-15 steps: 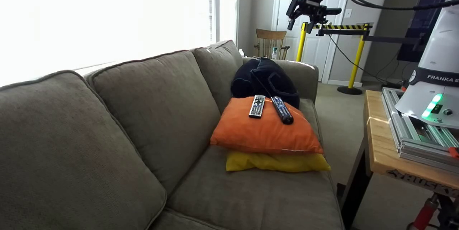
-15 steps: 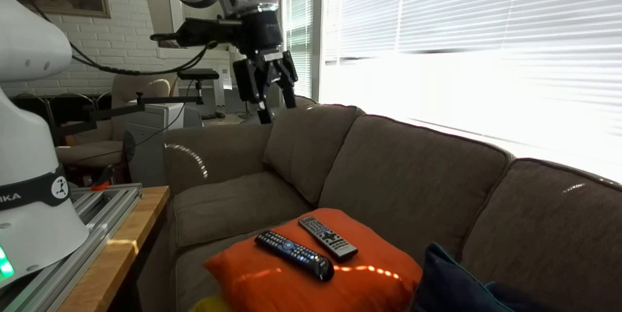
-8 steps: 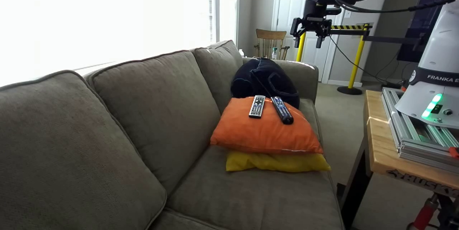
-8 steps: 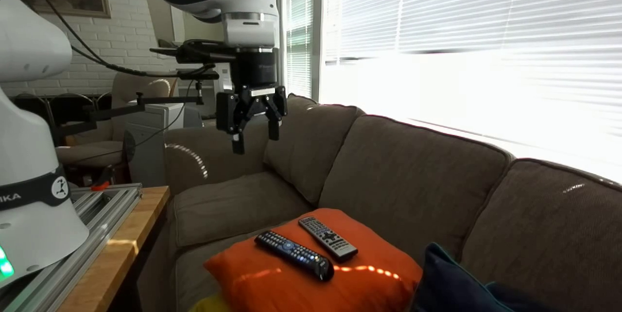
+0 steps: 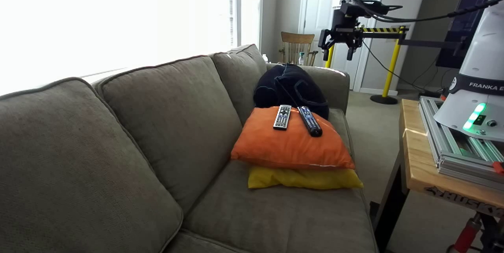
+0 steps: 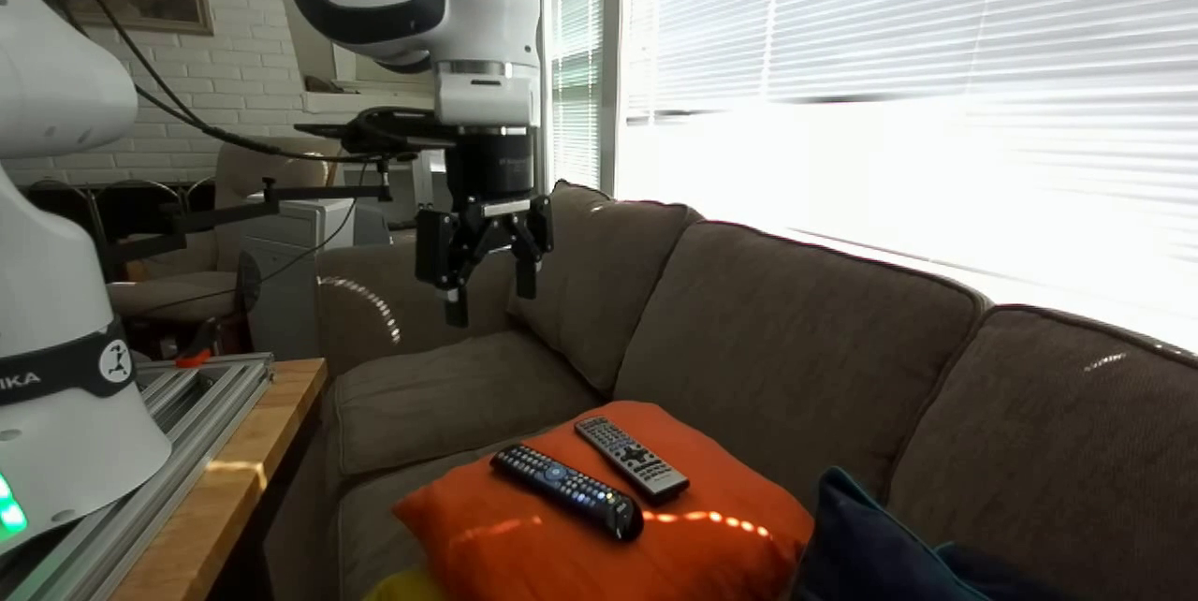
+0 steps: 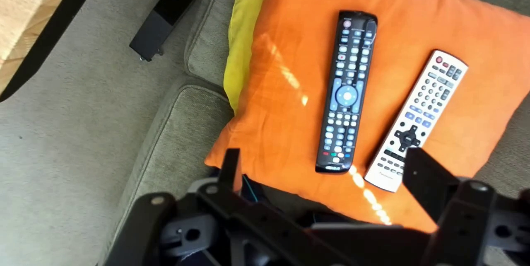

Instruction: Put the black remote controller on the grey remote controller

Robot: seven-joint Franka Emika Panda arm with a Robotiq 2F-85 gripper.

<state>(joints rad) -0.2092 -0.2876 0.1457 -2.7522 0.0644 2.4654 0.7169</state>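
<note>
The gripper point(image 6: 492, 300) is held in the air, pointed downward, its black, angular jaws parted widely. Well below, the black remote controller point(image 7: 347, 96), slim and glossy, is laid face up on a soft orange cushion point(image 7: 389, 92). Just beside it, slanted and apart, the grey remote controller point(image 7: 418, 122) (flat, with a dark cross-shaped key) is rested on the same fabric, which is crossed by beads of sunlight. A yellow cushion point(image 5: 305, 178) is pressed underneath. The sofa point(image 5: 165, 103) is covered in grainy grey-brown cloth with corded seams; near its armrest point(image 5: 336, 87) a dark bundle point(image 5: 291, 83) is seen, its folds hard to make out. The robot's white base point(image 5: 456, 107) is set on metal rails point(image 5: 468, 169) over a wooden workbench point(image 5: 418, 154), and the room is brightened through slatted blinds point(image 6: 889, 11)
</note>
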